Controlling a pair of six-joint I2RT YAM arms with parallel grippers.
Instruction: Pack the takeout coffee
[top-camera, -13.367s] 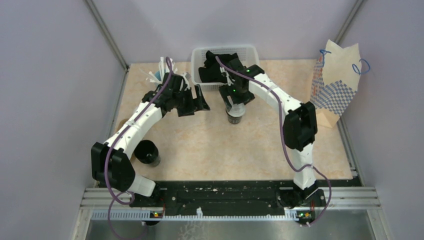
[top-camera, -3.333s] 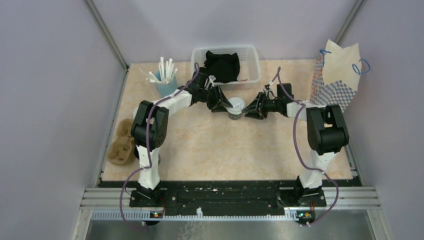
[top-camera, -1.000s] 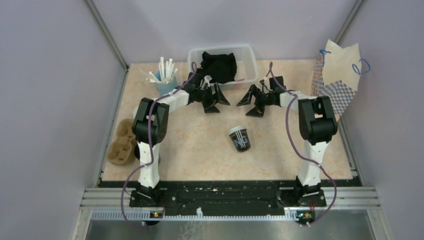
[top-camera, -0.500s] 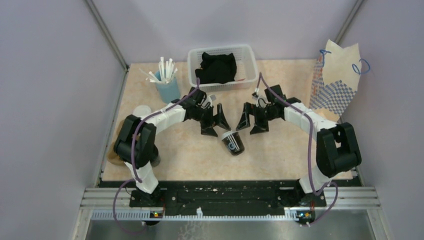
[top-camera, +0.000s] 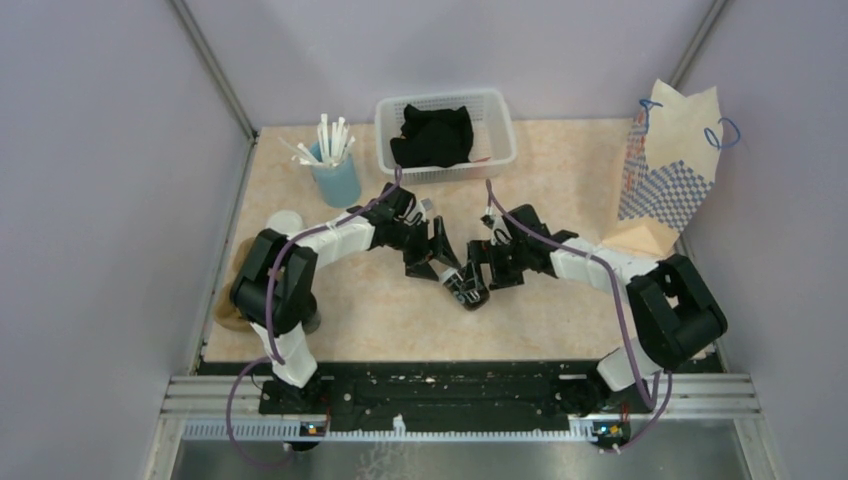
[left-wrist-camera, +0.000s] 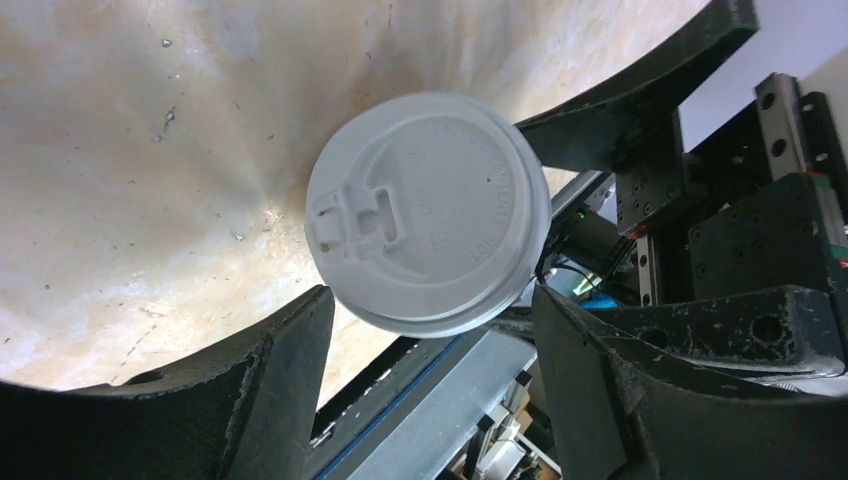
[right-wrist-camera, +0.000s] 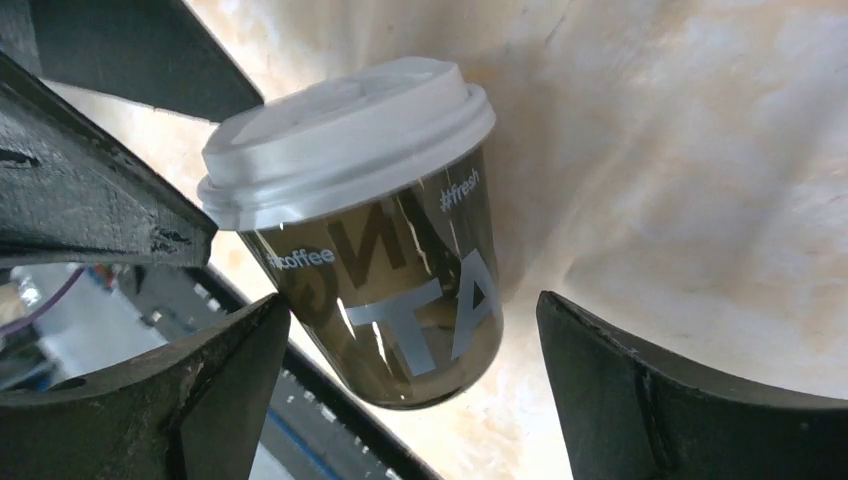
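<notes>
Both open, the left end effector and right end effector flanked the tipped coffee cup; an off-centre pinch might roll it away.

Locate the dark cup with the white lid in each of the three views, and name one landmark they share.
Top external: dark cup lies on its side mid-table, lid toward the upper left.
Left wrist: dark cup at picture centre, lid face-on.
Right wrist: dark cup centre-left, tilted, lid uppermost, "#coffee" lettering showing.
Shared landmark: the beige marbled tabletop under it.
</notes>
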